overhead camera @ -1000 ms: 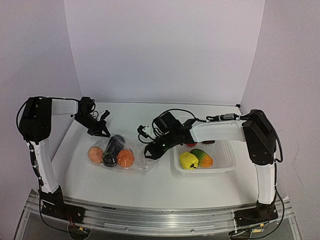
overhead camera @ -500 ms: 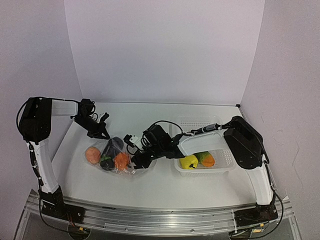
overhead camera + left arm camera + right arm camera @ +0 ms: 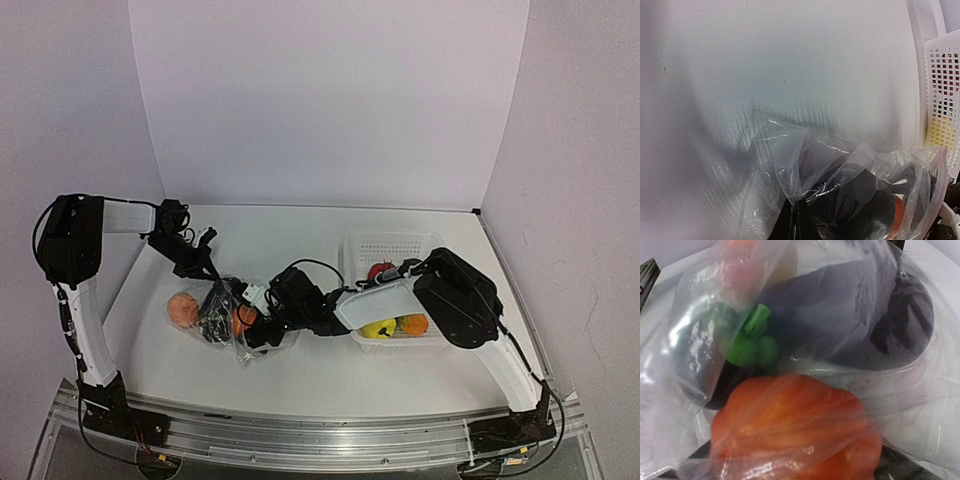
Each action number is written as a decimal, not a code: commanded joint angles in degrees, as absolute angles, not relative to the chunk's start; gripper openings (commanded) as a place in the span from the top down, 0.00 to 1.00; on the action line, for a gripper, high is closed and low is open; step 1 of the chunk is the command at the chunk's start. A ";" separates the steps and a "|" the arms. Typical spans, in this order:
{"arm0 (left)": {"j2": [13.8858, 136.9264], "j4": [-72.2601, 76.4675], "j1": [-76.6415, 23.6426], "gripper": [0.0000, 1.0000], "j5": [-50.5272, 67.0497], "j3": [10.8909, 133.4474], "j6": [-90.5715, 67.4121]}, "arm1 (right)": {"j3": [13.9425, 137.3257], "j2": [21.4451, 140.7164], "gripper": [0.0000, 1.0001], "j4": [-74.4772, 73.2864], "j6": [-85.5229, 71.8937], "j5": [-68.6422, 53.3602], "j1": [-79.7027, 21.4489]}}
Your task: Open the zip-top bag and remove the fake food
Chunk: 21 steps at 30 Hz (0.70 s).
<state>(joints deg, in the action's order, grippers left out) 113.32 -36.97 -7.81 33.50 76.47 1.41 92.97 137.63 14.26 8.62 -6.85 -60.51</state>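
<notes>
Right pincer (image 3: 262, 326) is hard up against the right end of the zip-top bag (image 3: 222, 318). Its fingers are spread wide. Orange pepper (image 3: 795, 425) and purple eggplant (image 3: 840, 310) sit just ahead, inside the bag. Left pincer (image 3: 203, 267) pinches the bag's far edge. The bag is on the bench (image 3: 300, 375), left of the white mesh basket (image 3: 400, 246) holding a yellow pepper (image 3: 377, 328).

one bag (image 3: 785, 150), one basket (image 3: 385, 245) — several fake foods (image 3: 378, 328)

Left arm (image 3: 75, 290) folds at a raised elbow, left gripper (image 3: 202, 266) angled down; right arm (image 3: 455, 300) stretches low leftward, right gripper (image 3: 258, 326) with jaws spread.
</notes>
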 commanded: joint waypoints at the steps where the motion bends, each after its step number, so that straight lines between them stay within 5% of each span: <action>1: 110.65 -36.53 -7.64 1.00 34.94 76.21 1.04 | 96.77 140.86 0.06 16.76 10.20 -7.09 -60.69; 12: 110.84 -36.19 -7.57 1.00 35.52 75.69 1.43 | 95.26 140.78 0.13 25.49 7.44 -7.68 -60.73; 18: 110.49 -36.32 -7.63 1.00 35.52 75.67 1.90 | 94.49 139.99 0.54 26.46 6.74 -7.56 -60.73; 21: 110.65 -36.12 -7.30 1.00 35.22 76.21 1.93 | 90.11 136.15 0.65 26.45 7.37 -6.52 -60.73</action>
